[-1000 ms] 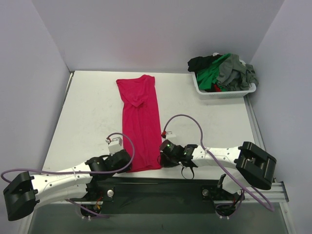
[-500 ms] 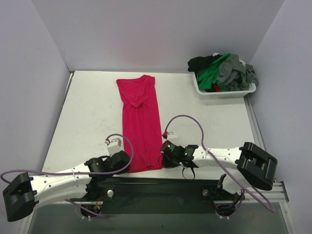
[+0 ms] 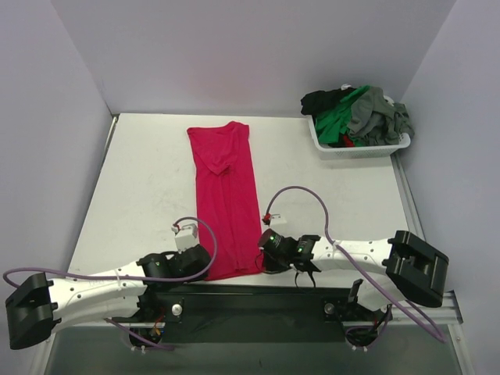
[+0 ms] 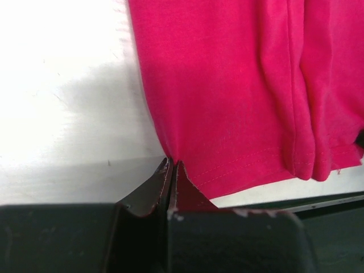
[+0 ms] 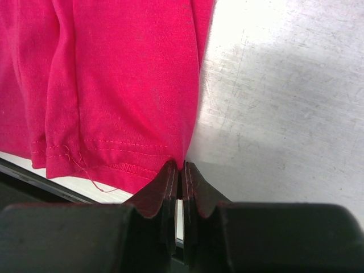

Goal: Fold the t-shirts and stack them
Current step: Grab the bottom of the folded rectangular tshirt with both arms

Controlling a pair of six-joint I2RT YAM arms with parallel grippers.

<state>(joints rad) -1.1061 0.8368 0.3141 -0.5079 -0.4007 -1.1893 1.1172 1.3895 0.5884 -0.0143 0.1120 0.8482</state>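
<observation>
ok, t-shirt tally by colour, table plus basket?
crimson-red t-shirt, flat on the table: 1
green t-shirt, crumpled in the white basket: 1
grey t-shirt, same basket: 1
black t-shirt, same basket: 1
Total: 4 visible; the pile may hide more.

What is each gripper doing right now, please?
The left gripper is shut on the red t-shirt at its hem.
The right gripper is shut on that hem too.
</observation>
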